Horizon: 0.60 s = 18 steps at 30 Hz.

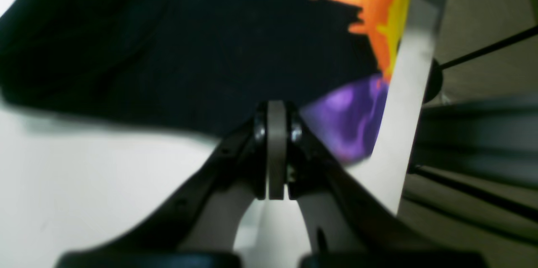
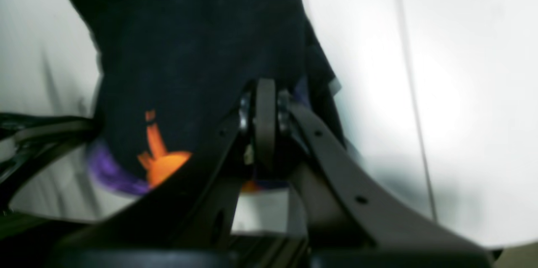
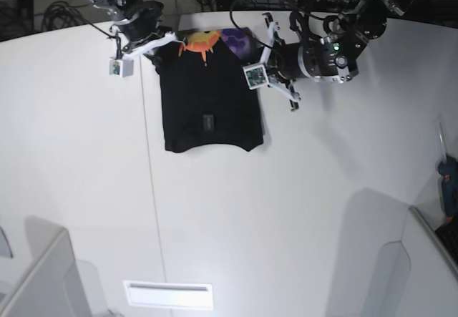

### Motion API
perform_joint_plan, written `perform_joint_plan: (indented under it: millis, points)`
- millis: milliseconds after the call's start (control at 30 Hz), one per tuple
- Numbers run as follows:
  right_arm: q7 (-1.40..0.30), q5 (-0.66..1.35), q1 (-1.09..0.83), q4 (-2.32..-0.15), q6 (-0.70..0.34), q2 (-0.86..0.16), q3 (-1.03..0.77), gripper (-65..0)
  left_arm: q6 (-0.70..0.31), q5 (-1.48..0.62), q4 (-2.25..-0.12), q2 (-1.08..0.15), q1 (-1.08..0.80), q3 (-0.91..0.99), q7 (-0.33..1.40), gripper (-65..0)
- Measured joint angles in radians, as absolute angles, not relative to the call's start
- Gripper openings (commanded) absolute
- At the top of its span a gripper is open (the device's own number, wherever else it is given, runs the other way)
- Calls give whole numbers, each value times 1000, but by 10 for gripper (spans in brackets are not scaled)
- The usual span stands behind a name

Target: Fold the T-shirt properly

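1. Above the far corners of the T-shirt (image 3: pixel 207 106), your left gripper (image 1: pixel 276 110) and right gripper (image 2: pixel 265 91) each stand with jaws drawn together.
2. The shirt lies at the far edge of the white table (image 3: pixel 286 210), black side up, its sunburst print (image 3: pixel 202 42) turned over between the arms.
3. The fold is already laid down.
4. Both wrist views are blurred; how much cloth, if any, sits in each pinch cannot be told.
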<state>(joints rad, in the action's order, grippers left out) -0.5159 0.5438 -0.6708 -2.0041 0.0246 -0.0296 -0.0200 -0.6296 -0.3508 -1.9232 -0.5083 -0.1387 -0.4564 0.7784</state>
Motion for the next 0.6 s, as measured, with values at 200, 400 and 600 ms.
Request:
perform_joint_plan:
  millis: [200,400,600]
  points:
    - [-492,530,-715,-2014,25,-117,-23,-650,-630,-336,-1926,-583,-329,-317,479,-650]
    - [-363,437,-871,-2011,19,-215,-12,-650,-613,-238,-1924,-672,-535,-220,195,-650]
    - [-336,320,-998,-2014,-130,-261,-24,-650,-622,-25,-1922,-596,-779,-96,92,-650]
